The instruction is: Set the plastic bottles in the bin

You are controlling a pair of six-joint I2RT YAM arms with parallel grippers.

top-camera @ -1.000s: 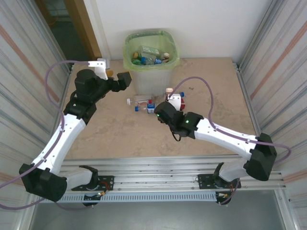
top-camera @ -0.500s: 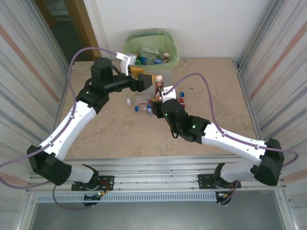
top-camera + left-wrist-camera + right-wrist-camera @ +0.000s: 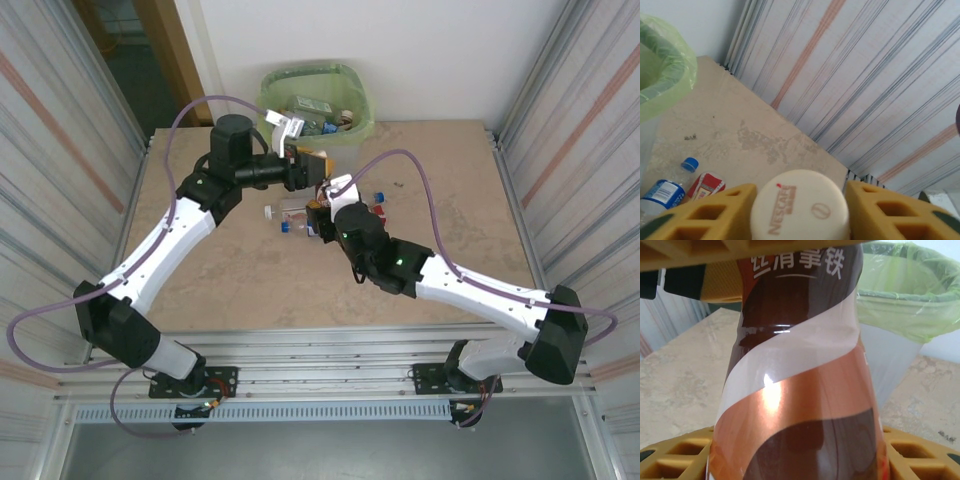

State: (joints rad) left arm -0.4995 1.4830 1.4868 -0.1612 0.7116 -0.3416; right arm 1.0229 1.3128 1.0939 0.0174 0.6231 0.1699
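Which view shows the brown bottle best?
Right wrist: the brown bottle is close up, label and copper band clear. Left wrist gives its white cap end-on; in top external the bottle is small and partly covered.

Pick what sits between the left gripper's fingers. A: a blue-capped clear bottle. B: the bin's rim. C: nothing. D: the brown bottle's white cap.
D: in the left wrist view the white cap of the brown bottle sits between the yellow fingers of the left gripper.

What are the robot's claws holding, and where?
Both hold one brown bottle: right claw around its body, left claw at its white cap.
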